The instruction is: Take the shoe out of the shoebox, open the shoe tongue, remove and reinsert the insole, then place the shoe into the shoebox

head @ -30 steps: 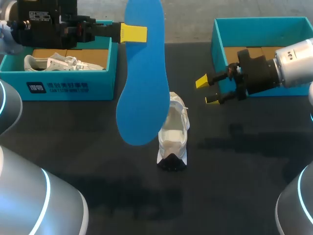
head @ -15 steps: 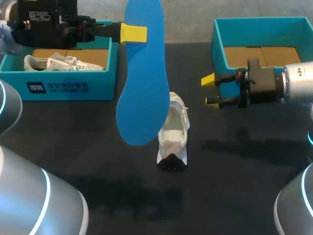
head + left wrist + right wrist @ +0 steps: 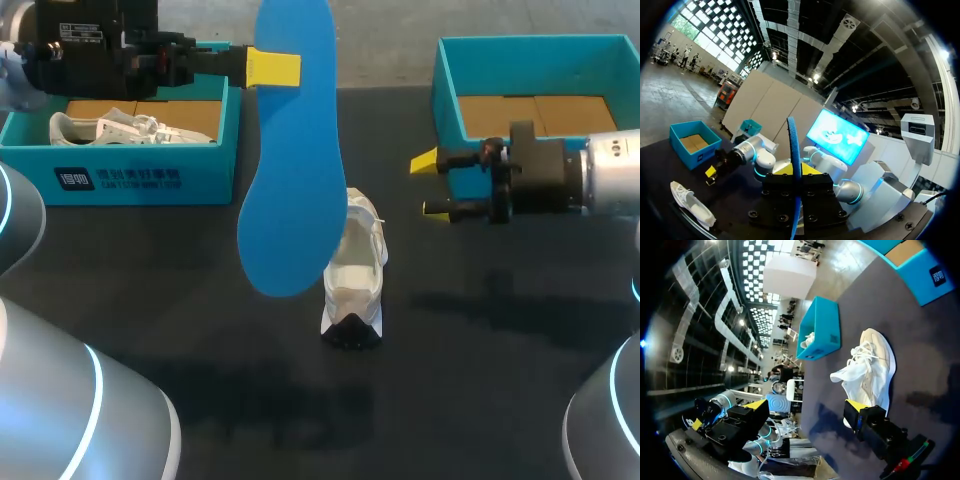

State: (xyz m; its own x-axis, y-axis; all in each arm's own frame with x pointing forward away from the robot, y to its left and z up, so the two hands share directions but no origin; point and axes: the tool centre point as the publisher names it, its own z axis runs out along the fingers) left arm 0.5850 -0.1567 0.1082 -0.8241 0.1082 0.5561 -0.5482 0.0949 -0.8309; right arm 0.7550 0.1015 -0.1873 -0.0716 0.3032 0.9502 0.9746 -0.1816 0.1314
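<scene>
Blue insole (image 3: pixel 290 170) hangs vertical, toe end down, clamped in left gripper (image 3: pixel 272 68); right gripper (image 3: pixel 428 185) spread wide

long blue foam insole (image 3: pixel 293 160) hanging clamped in left gripper (image 3: pixel 272 68), white mesh sneaker (image 3: pixel 353 285) on black table (image 3: pixel 480 380), right gripper (image 3: pixel 430 186) spread wide, near teal cardboard shoebox (image 3: pixel 447 85)

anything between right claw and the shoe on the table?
Nothing. In the head view only bare black table separates the open right claw from the shoe. The right wrist view shows the same.
</scene>
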